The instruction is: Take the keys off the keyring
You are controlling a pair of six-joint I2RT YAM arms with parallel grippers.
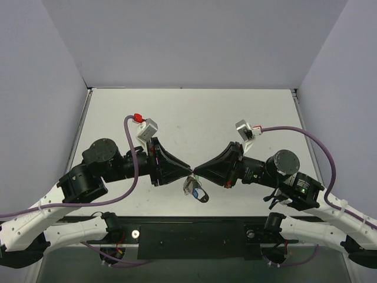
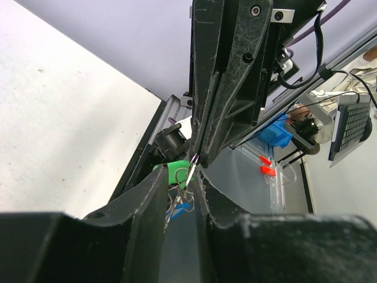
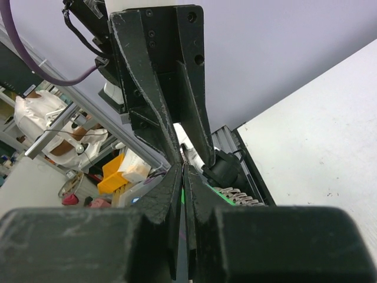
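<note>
Both grippers meet tip to tip above the near middle of the table. The keyring (image 1: 191,184), a silver loop, hangs from their tips with its blue tag (image 1: 198,190) lowest. My left gripper (image 1: 187,171) is closed to a narrow gap with the loop (image 2: 187,172) in it. The green tag (image 2: 172,174), the blue tag (image 2: 184,207) and thin round silver key heads (image 2: 177,194) hang just beyond. My right gripper (image 1: 196,171) is shut on the loop's top; its tip (image 2: 197,157) pinches the wire. In the right wrist view my right gripper (image 3: 183,168) is shut, with the chain (image 3: 235,195) and green tag (image 3: 221,198) beyond.
The white table (image 1: 194,118) is walled at the back and both sides. A black rail (image 1: 194,233) with both arm bases runs along the near edge. Purple cables (image 1: 126,177) loop from each wrist.
</note>
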